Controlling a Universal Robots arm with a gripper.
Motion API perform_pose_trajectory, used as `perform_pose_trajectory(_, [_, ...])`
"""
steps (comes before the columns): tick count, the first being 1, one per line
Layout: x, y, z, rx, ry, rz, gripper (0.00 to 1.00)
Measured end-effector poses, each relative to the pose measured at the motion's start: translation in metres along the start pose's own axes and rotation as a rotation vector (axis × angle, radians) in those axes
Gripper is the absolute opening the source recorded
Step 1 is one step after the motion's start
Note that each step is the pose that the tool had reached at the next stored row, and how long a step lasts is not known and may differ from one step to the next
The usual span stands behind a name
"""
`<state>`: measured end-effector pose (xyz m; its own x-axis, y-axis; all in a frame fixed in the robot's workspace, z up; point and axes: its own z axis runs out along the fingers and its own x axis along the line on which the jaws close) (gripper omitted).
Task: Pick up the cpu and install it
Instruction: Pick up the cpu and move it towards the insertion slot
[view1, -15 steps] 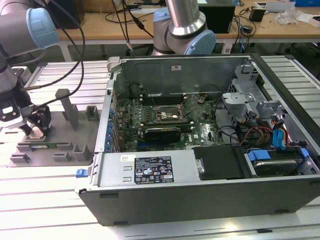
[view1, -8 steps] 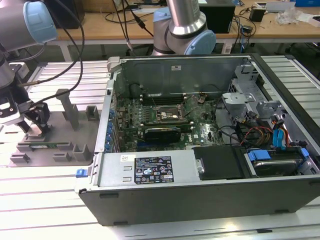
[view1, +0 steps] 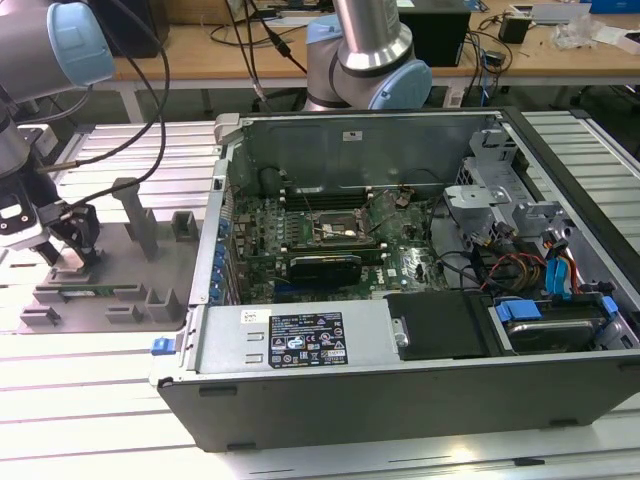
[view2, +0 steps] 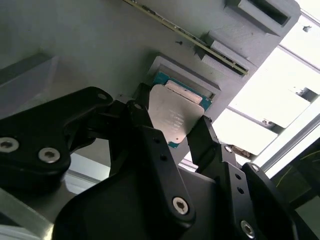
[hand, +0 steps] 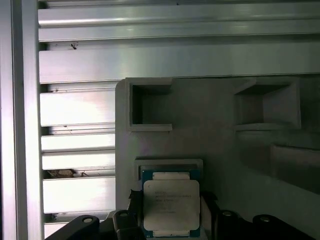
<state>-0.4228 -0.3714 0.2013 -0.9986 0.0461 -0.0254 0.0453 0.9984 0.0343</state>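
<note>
The cpu (view2: 172, 112), a flat square chip with a silvery top and a green rim, rests at a shallow pocket of the grey parts fixture (view2: 75, 45). My gripper (view2: 170, 125) straddles it, one black finger (view2: 141, 117) pressed to each side edge. The first wrist view gives the same picture: the cpu (hand: 171, 202) sits between the fingers of the gripper (hand: 170, 197). In the exterior view the gripper (view1: 62, 255) hangs low over the fixture (view1: 120, 300) at that view's left. The open motherboard socket (view1: 335, 232) lies inside the computer case, far from the gripper.
The open computer case (view1: 400, 400) fills the exterior view's middle and right, with cables and drive bays inside. Upright grey posts (view1: 135, 215) stand on the fixture near the gripper. A long narrow memory stick (view2: 200, 42) lies in a fixture slot. A second robot arm base (view1: 370, 60) stands behind the case.
</note>
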Motion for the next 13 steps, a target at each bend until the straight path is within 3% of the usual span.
perform_pose_trajectory(7, [-0.0002, 0.0004, -0.011, -0.0001, -0.0002, 0.0, 0.55])
perform_pose_trajectory(13, [-0.0007, 0.001, -0.0286, 0.0, -0.0001, 0.0, 0.55])
